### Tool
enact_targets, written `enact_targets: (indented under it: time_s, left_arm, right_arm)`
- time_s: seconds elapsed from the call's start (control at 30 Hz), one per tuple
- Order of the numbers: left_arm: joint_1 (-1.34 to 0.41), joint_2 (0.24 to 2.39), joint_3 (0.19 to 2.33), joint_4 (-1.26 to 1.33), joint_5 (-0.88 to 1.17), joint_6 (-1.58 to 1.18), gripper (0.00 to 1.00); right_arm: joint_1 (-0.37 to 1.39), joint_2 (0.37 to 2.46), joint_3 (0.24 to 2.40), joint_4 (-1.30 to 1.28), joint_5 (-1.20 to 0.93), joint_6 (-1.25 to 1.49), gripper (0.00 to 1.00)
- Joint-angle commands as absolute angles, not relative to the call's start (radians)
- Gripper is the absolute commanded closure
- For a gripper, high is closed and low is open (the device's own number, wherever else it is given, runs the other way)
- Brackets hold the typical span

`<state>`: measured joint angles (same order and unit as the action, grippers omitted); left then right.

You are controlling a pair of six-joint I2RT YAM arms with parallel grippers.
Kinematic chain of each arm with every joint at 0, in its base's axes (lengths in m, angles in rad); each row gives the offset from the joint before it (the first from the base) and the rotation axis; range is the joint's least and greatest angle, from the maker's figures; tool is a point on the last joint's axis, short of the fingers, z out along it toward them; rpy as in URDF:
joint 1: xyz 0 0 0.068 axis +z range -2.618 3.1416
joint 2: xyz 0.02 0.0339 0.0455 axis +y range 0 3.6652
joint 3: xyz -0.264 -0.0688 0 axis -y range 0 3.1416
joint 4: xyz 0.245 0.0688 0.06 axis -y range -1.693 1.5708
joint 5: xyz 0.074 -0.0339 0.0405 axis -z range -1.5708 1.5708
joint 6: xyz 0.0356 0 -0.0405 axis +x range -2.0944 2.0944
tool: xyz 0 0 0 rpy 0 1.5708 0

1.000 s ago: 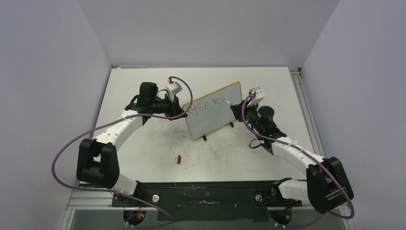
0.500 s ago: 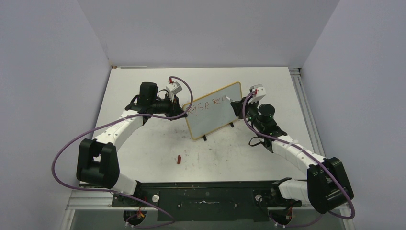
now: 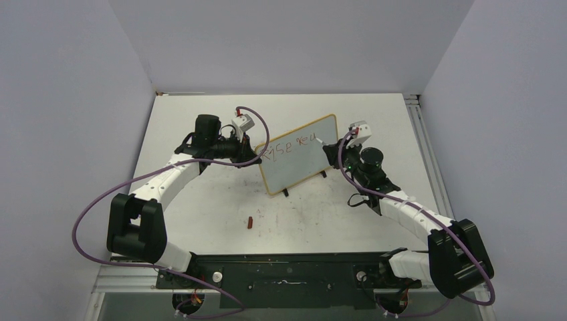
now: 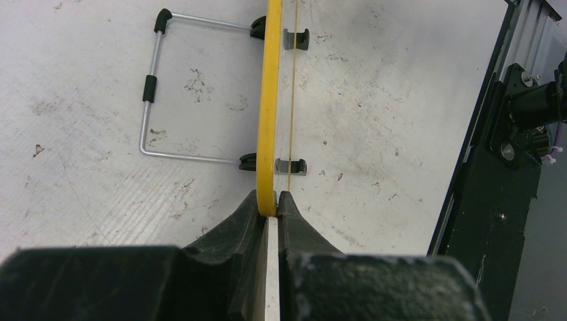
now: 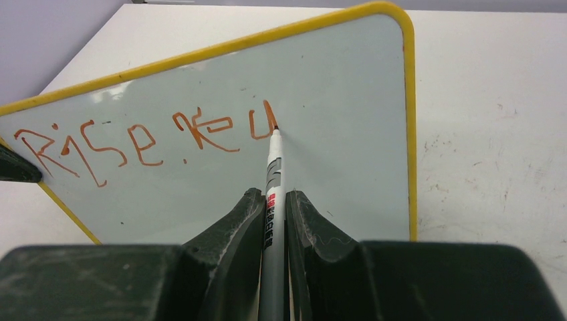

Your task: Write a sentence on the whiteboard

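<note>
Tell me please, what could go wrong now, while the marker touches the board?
1. The left gripper pinches the whiteboard at one side edge only. The marker presses past the middle, away from that grip, so the board may swing or tip back.
2. The marker sits in a narrow pinch of the right gripper; pressure might tilt it and distort the sentence.

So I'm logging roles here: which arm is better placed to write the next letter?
Right: the right claw grips the marker, tip on the whiteboard; the left claw clamps the board's edge.
</note>
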<state>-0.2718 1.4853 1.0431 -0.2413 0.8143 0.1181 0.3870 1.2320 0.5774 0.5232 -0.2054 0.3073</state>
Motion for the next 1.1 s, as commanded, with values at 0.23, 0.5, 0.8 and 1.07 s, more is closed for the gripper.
enact_targets:
  time_s: [0.23, 0.5, 0.8, 1.07]
  left_arm:
    - [-0.281, 1.486, 1.068, -0.273, 0.807, 0.158, 1.0]
    - [-0.281, 1.483, 1.068, -0.273, 0.806, 0.158, 1.0]
    - [-0.281, 1.481, 1.067, -0.273, 0.808, 0.158, 1.0]
    - [-0.281, 1.485, 1.068, -0.273, 0.81, 0.158, 1.0]
  right_arm:
    - [0.389, 1.193, 0.546, 0.556, -0.132, 0.322, 0.95]
    - [0.388, 1.13, 0.575, 0.548, -0.108, 0.316, 0.95]
    - [0.388, 1.158, 0.601, 0.568, -0.101, 0.311, 0.95]
    - [0.387, 1.205, 0.615, 0.595, -0.102, 0.314, 0.95]
